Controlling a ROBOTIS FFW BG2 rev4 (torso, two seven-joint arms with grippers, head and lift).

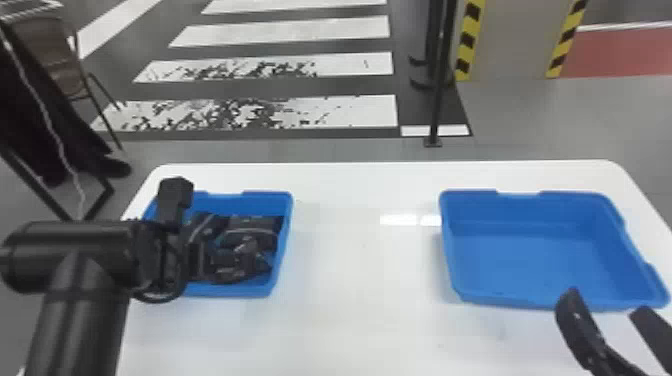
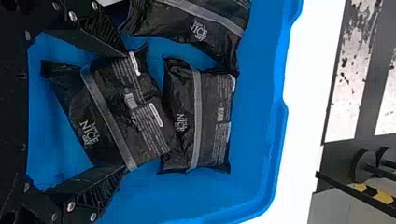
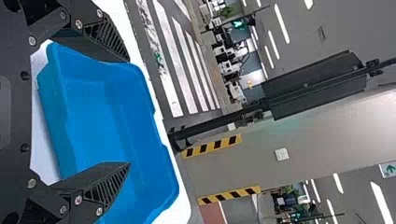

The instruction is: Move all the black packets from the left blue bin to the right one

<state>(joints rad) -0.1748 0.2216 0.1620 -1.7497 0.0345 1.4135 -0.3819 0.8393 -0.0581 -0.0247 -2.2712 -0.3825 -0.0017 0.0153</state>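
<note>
In the head view the left gripper [image 1: 172, 260] is over the left part of the left blue bin [image 1: 282, 250], which holds several black packets [image 1: 250, 235]. The left wrist view has my left gripper [image 2: 125, 112] open, its fingers at opposite sides of a black packet [image 2: 109, 114]; whether they touch it I cannot tell. Another packet [image 2: 201, 116] lies beside that one, and a third [image 2: 201, 23] is near the bin's wall. The right gripper [image 1: 602, 302] is parked open at the near edge of the right blue bin [image 1: 540, 265]; in the right wrist view too the right gripper [image 3: 129, 112] stands open.
Both bins stand on a white table [image 1: 365, 280], with a wide stretch of tabletop between them. A thin black post [image 1: 437, 90] rises from the floor past the table's far edge, and a chair [image 1: 55, 55] is at the far left.
</note>
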